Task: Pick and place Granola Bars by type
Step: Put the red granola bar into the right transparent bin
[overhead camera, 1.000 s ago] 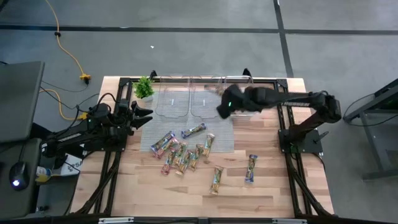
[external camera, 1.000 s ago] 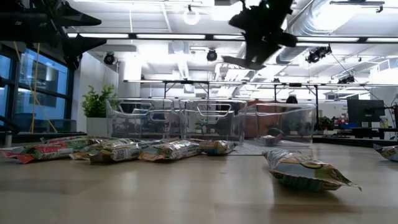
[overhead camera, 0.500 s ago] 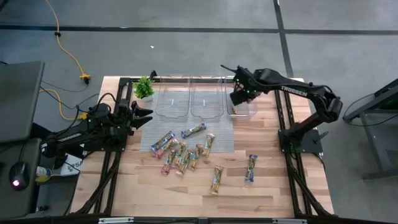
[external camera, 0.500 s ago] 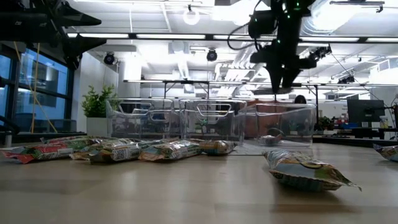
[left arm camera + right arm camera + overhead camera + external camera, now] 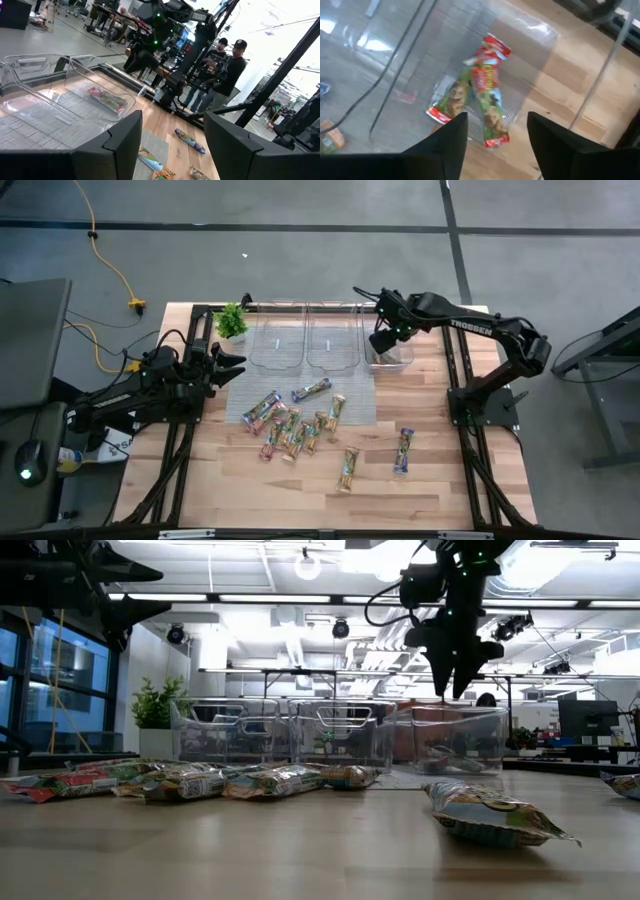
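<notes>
Nearest lie the loose Granola Bars (image 5: 296, 427), scattered mid-desk (image 5: 430, 480), long axes mostly running near-to-far, two strays to the right. The left tool (image 5: 228, 362) waits, fingers spread, just left of the pile (the nearer arm). Farther off, the right tool (image 5: 381, 340) hangs spread and empty over the right bin (image 5: 392, 362), two red-wrapped bars (image 5: 480, 95) inside.

The table (image 5: 430, 480) is light wood with visible plank stripes, and a grey mat (image 5: 355, 405) lies near its far edge. The three bins (image 5: 330, 345) are clear plastic. Two granola bars (image 5: 480, 97) in the bin nearest the right edge have red ends and green-and-tan middles. The bars on the mat (image 5: 295, 425) are mixed tan, green, pink and blue. The plant (image 5: 232, 320) is green. Both arms (image 5: 480, 330) are black.
</notes>
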